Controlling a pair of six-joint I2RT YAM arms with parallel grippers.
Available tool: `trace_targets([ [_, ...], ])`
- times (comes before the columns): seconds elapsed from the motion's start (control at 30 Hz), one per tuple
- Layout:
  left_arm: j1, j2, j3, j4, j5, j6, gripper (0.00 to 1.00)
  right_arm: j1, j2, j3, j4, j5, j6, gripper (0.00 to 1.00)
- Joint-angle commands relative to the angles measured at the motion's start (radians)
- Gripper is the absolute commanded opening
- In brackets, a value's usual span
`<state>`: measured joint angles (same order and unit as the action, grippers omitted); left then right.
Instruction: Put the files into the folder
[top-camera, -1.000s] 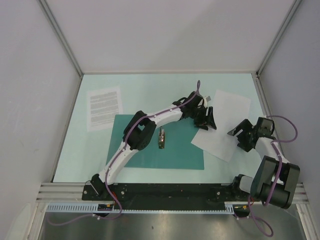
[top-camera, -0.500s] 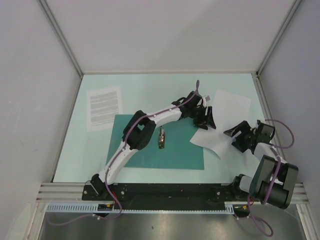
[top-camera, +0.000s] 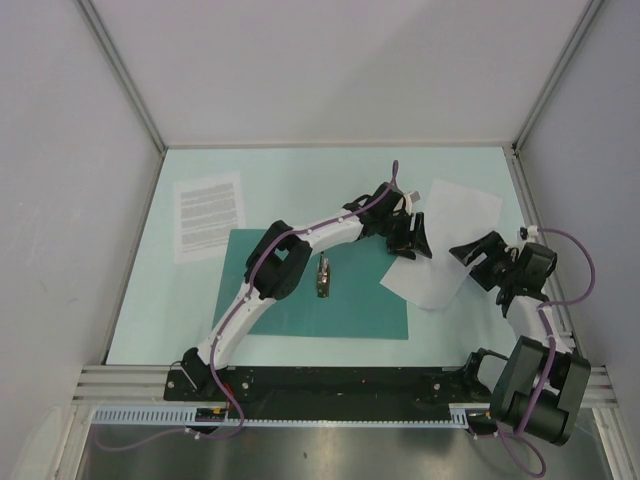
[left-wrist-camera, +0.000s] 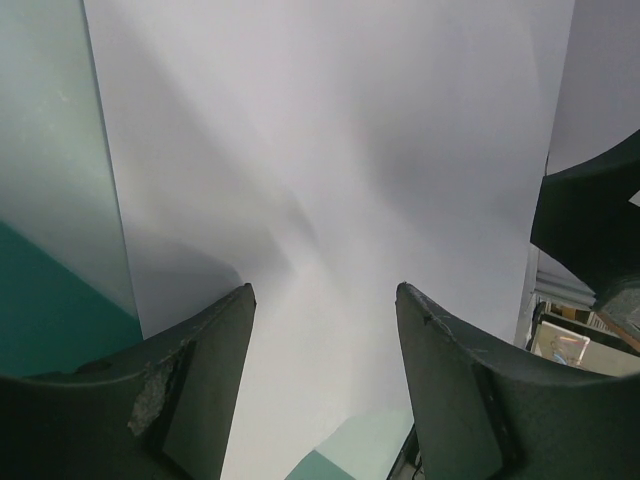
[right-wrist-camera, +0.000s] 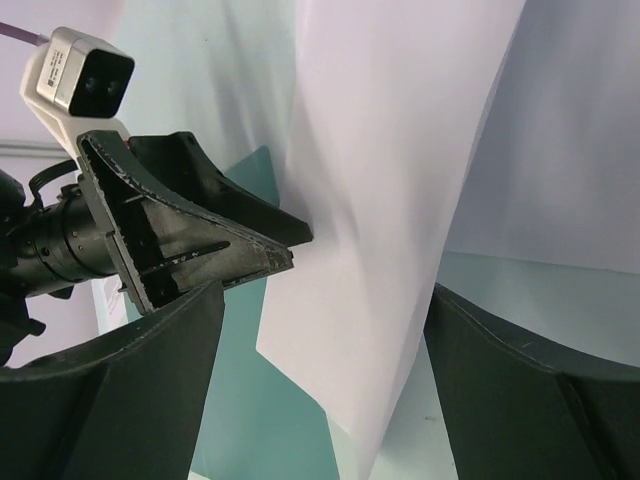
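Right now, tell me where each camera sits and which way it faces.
Top external: above and behind the bases, looking down; shows left arm, right arm, the teal folder, printed sheet.
Left wrist: looks down on the blank sheet; own fingers at bottom.
Right wrist: faces that sheet and the left gripper; own fingers at bottom.
Shared: both wrist views see the blank sheet and folder.

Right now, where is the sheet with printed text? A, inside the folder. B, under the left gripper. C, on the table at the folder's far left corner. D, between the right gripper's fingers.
C: the printed sheet lies on the table at the far left corner of the folder, away from the left gripper and the right gripper.
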<state>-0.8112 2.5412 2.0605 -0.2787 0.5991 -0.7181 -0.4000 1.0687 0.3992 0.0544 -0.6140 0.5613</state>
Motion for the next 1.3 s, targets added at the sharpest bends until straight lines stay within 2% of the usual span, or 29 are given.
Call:
trace_targets([
  [0.0,0.009,0.022,-0.045,-0.085,-0.101,0.023,0.67,0.023,0.017,-0.014,0.09,-0.026,0.025,0.83],
  [0.2,0.006,0.007,-0.046,-0.093,-0.096,0.034,0.68,0.01,0.023,-0.01,-0.048,0.156,0.022,0.71],
  [0.33,0.006,-0.019,-0.046,-0.102,-0.098,0.042,0.68,0.029,0.034,-0.026,-0.047,0.209,0.009,0.65],
  [0.43,0.004,-0.035,-0.042,-0.109,-0.096,0.045,0.69,0.032,0.054,-0.033,-0.025,0.221,0.011,0.49],
  [0.53,0.004,-0.07,-0.027,-0.135,-0.099,0.054,0.7,0.038,0.056,-0.028,0.007,0.224,-0.001,0.23],
  [0.57,0.004,-0.106,-0.026,-0.146,-0.101,0.063,0.7,0.041,0.051,-0.016,0.009,0.229,-0.006,0.08],
  [0.6,0.003,-0.128,-0.026,-0.157,-0.105,0.068,0.7,0.049,0.05,-0.004,0.01,0.226,-0.024,0.0],
  [0.7,0.004,-0.267,-0.055,-0.189,-0.14,0.101,0.73,0.101,0.027,0.061,-0.017,0.217,-0.078,0.0],
  [0.77,0.009,-0.356,-0.126,-0.189,-0.176,0.13,0.76,0.145,-0.001,0.095,-0.048,0.221,-0.092,0.0],
  [0.8,0.01,-0.456,-0.152,-0.189,-0.188,0.137,0.77,0.188,-0.037,0.122,-0.048,0.205,-0.098,0.0],
  [0.87,0.021,-0.554,-0.238,-0.189,-0.217,0.16,0.8,0.252,-0.078,0.148,-0.088,0.195,-0.09,0.0],
  [0.9,0.026,-0.646,-0.272,-0.188,-0.228,0.167,0.81,0.33,-0.101,0.159,-0.087,0.188,-0.086,0.0],
  [0.97,0.046,-0.743,-0.391,-0.175,-0.26,0.178,0.82,0.397,-0.142,0.196,-0.076,0.16,-0.063,0.0],
  [1.0,0.055,-0.833,-0.437,-0.171,-0.265,0.178,0.82,0.511,-0.148,0.21,-0.071,0.155,-0.054,0.0],
  [1.1,0.102,-1.0,-0.69,-0.126,-0.28,0.163,0.82,0.68,-0.133,0.243,-0.01,0.106,0.003,0.0],
  [1.17,0.133,-1.077,-0.784,-0.103,-0.317,0.157,0.82,0.751,-0.095,0.248,0.083,0.012,0.067,0.0],
  [1.2,0.144,-1.11,-0.863,-0.1,-0.327,0.155,0.82,0.779,-0.084,0.248,0.11,-0.007,0.09,0.0],
  [1.27,0.17,-1.19,-0.927,-0.102,-0.344,0.157,0.82,0.852,-0.085,0.248,0.148,-0.024,0.135,0.0],
])
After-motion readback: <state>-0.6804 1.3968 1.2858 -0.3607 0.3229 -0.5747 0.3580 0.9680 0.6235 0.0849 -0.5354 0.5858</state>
